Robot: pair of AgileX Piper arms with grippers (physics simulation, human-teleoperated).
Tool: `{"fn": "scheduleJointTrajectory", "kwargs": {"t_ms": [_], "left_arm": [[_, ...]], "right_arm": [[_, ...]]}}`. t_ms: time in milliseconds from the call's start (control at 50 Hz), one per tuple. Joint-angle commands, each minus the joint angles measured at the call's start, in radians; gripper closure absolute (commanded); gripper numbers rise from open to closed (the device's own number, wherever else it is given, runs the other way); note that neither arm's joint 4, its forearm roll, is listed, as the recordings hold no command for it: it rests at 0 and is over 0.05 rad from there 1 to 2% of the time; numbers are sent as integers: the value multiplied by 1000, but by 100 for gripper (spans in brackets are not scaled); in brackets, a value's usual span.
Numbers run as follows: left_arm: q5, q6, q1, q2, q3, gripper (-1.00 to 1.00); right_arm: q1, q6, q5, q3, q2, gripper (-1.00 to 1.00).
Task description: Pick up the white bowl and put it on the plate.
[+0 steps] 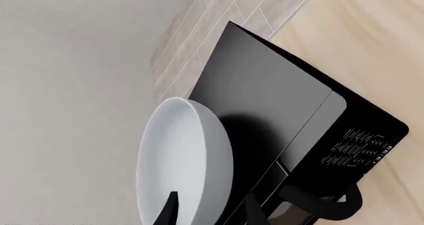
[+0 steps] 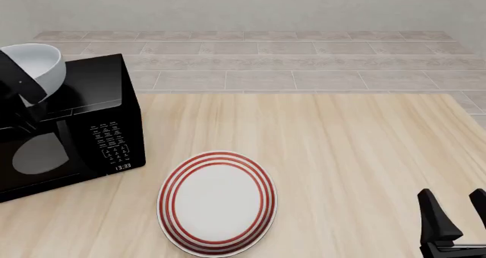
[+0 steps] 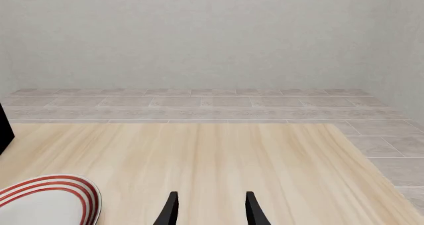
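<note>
The pale wooden tabletop (image 2: pixel 342 155) carries a boxy black microwave oven (image 2: pixel 83 132) at its left side. Near the front edge, just right of the microwave, lies the flat round white plate with red rings (image 2: pixel 217 202). The plain glossy white round bowl (image 2: pixel 40 70) hangs tilted in the air above the microwave's top, well apart from the plate, its rim pinched by the left claw (image 1: pixel 208 210). The right claw (image 2: pixel 454 215) hovers at the tabletop's front right, fingers spread, holding nothing.
</note>
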Motion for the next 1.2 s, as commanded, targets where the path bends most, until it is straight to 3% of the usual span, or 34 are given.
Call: {"fn": "scheduleJointTrajectory", "kwargs": {"t_ms": [20, 580, 600, 960, 1200], "left_arm": [[-21, 2, 12, 26, 0, -100], [-19, 7, 20, 34, 11, -100], [-19, 6, 19, 34, 11, 100], [-37, 7, 26, 35, -2, 100], [13, 15, 12, -18, -12, 100]], "right_arm": [[-1, 0, 6, 0, -5, -100], [0, 0, 6, 0, -5, -100], [-1, 0, 6, 0, -5, -100], [0, 0, 6, 0, -5, -100], [-1, 0, 6, 0, -5, -100]]}}
